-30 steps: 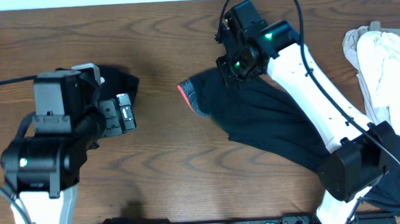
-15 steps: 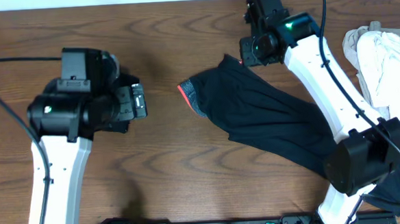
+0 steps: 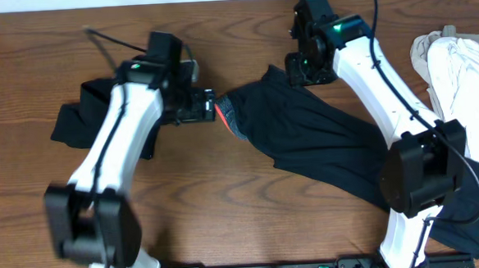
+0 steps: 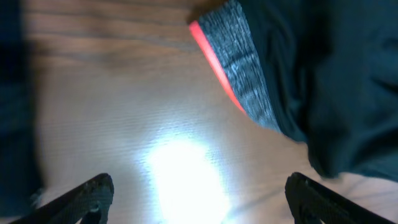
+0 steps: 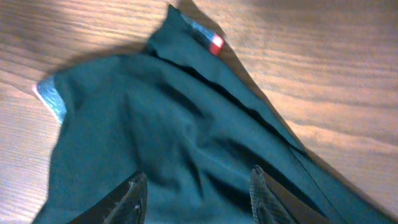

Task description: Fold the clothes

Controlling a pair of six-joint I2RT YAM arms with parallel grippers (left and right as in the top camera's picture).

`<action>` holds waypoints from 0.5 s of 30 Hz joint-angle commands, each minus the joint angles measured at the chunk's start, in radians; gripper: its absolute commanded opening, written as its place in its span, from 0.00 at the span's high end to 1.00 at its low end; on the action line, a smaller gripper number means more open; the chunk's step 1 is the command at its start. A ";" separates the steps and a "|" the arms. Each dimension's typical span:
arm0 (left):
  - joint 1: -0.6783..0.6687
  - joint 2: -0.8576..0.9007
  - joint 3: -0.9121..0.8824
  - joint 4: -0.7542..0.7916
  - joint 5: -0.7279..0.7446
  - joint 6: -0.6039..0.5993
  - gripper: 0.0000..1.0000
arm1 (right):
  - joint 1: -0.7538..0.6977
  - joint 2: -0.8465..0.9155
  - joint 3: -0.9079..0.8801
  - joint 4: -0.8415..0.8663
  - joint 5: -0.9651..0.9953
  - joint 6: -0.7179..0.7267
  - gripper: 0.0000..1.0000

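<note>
The dark navy trousers [image 3: 322, 142] lie spread on the table from the centre towards the lower right. Their orange-red and grey waistband [image 3: 225, 118] points left. My left gripper [image 3: 208, 111] hovers just left of that waistband, open wide. In the left wrist view, only bare wood lies between its fingertips [image 4: 93, 193], with the waistband [image 4: 231, 65] ahead. My right gripper [image 3: 298, 67] hangs over the trousers' upper corner. In the right wrist view it [image 5: 199, 196] is open above the fabric [image 5: 155, 130] and grips nothing. A small red tag [image 5: 216, 43] shows at the far corner.
A black garment [image 3: 79, 126] lies crumpled at the left, partly under my left arm. White and beige garments [image 3: 453, 65] are piled at the right edge. More dark cloth [image 3: 474, 220] sits by the right arm's base. Bare wooden table [image 3: 226, 200] spans the front.
My left arm swung right, from over the black garment to the trousers' waistband. My right gripper opened, letting go of the trousers' upper corner, and drew back and to the right.
</note>
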 commanded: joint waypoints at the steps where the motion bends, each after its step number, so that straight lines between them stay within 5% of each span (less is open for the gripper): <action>1: -0.002 0.103 -0.003 0.049 0.049 0.003 0.10 | -0.040 -0.012 0.005 -0.025 -0.018 -0.006 0.48; 15: -0.004 0.353 -0.003 0.398 0.121 0.016 0.10 | -0.069 -0.012 0.005 -0.056 -0.090 0.001 0.49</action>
